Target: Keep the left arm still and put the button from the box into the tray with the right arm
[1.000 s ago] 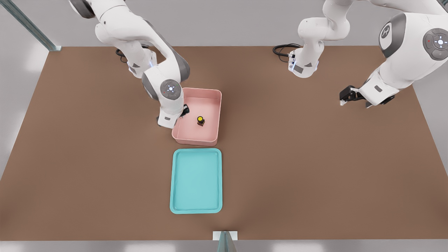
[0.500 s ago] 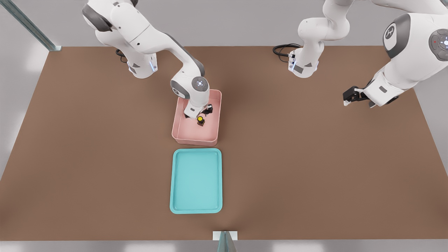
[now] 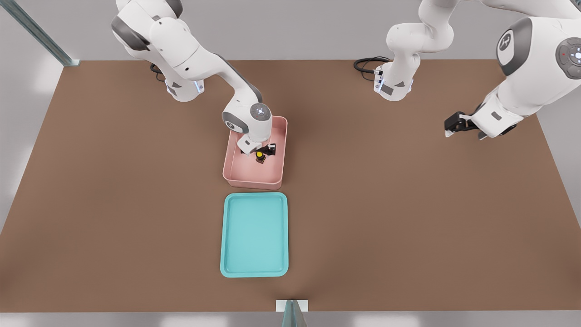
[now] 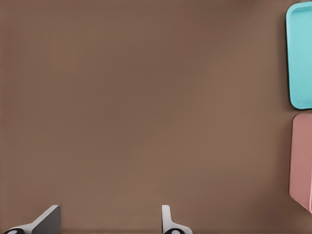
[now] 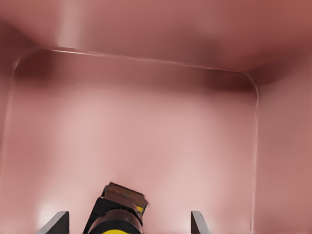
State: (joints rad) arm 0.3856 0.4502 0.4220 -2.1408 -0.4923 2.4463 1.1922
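The button (image 3: 259, 157), a yellow cap on a dark base, stands on the floor of the pink box (image 3: 252, 182) near its middle. My gripper (image 3: 263, 151) reaches down into the box from the far side and sits right over the button, partly covering it. In the right wrist view the gripper (image 5: 127, 225) is open, and the button (image 5: 118, 208) lies between the two fingertips (image 5: 57, 222), closer to one of them. The box's floor (image 5: 146, 131) fills that view. The teal tray (image 3: 254, 234) lies just in front of the box, with nothing in it.
The brown table (image 3: 408, 204) stretches wide on both sides of the box and tray. A black cable (image 3: 365, 63) lies coiled at the far edge. The box's tall walls (image 5: 256, 146) enclose the gripper on all sides. The left wrist view catches the tray (image 4: 300, 53) and the box (image 4: 302, 156) at its edge.
The right arm swung from the box's left wall over the box, then sank onto the button. Button, box and tray have not moved.
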